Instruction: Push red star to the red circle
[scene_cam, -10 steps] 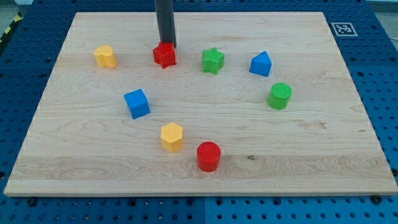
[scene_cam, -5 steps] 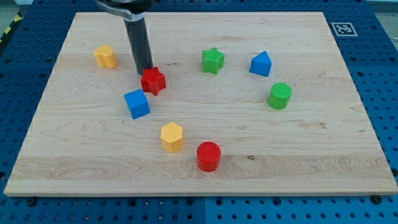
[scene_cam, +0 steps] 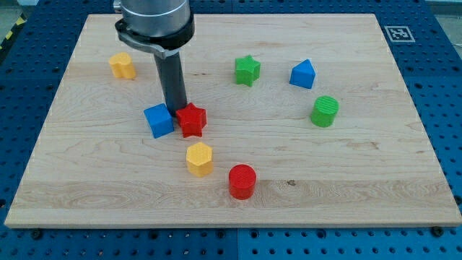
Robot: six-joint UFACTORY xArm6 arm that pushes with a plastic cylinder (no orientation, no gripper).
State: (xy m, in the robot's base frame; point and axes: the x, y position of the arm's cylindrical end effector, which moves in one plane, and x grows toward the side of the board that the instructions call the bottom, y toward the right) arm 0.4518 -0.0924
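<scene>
The red star lies left of the board's middle, right next to a blue cube on its left. My tip rests at the star's upper left edge, between the star and the blue cube. The red circle, a short cylinder, stands lower and to the right near the view's bottom. A yellow hexagonal block sits between the star and the red circle, just below the star.
A yellow block sits at the upper left. A green star, a blue block and a green cylinder stand on the right half. The wooden board lies on a blue perforated table.
My tip has moved toward the view's bottom, pushing the red star down from near the top edge to beside the blue cube. The other blocks have not moved.
</scene>
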